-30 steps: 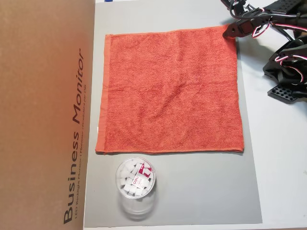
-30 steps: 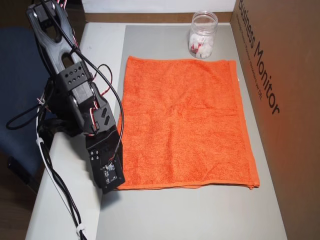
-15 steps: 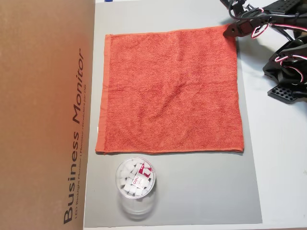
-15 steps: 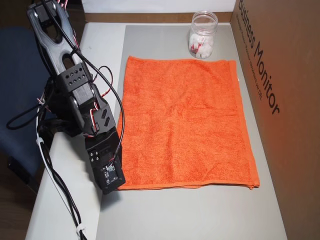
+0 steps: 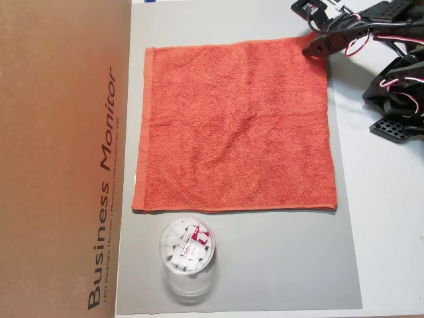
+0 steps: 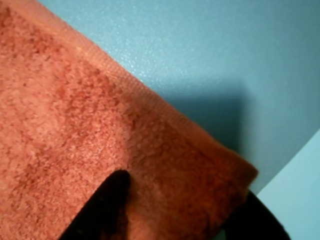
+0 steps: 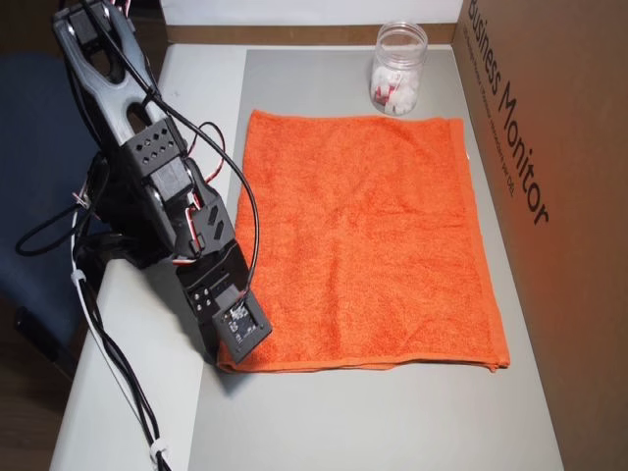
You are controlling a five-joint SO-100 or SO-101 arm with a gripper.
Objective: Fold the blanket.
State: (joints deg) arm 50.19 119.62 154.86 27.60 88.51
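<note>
The blanket (image 5: 235,126) is an orange-red terry towel lying flat and unfolded on the grey mat (image 5: 278,265); it shows in both overhead views (image 7: 368,235). Its hemmed band runs along the edge by the cardboard box. My gripper (image 5: 315,48) is down at one corner of the blanket, the top right corner in an overhead view and the bottom left in the other (image 7: 229,360). In the wrist view the gripper (image 6: 185,187) is open and straddles that corner of the blanket (image 6: 75,130): one black finger (image 6: 102,210) lies over the cloth, the other (image 6: 255,220) just past the corner.
A large brown cardboard box (image 5: 59,159) marked "Business Monitor" borders the mat (image 7: 392,422) on one side (image 7: 559,147). A clear plastic jar (image 5: 187,255) with white pieces stands just beyond the blanket's far edge (image 7: 397,69). The arm's base and cables (image 7: 128,186) sit beside the mat.
</note>
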